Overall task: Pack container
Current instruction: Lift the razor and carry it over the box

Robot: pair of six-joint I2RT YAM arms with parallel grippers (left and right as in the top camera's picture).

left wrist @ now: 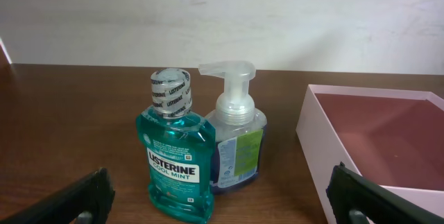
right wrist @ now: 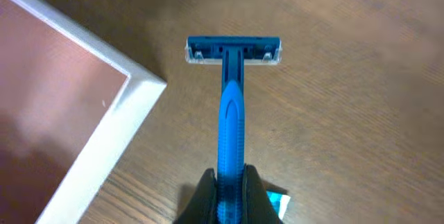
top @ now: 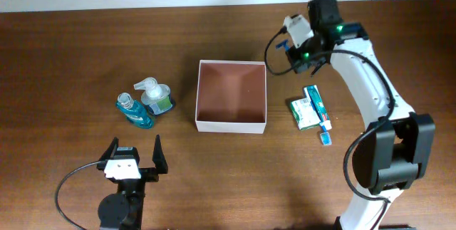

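The container (top: 231, 124), a square shallow box with white walls and a reddish-brown inside, sits mid-table; its corner shows in the right wrist view (right wrist: 132, 106) and its wall in the left wrist view (left wrist: 326, 154). My right gripper (right wrist: 229, 182) is shut on a blue razor (right wrist: 231, 99), held above the table just right of the box's far right corner; the overhead view shows it there (top: 296, 50). My left gripper (top: 133, 152) is open and empty near the front edge, facing a teal Listerine bottle (left wrist: 177, 158) and a pump bottle (left wrist: 239, 137).
The two bottles (top: 144, 103) stand left of the box. A green and white toothpaste box (top: 305, 112), a tube (top: 317, 105) and a small blue item (top: 325, 138) lie right of the box.
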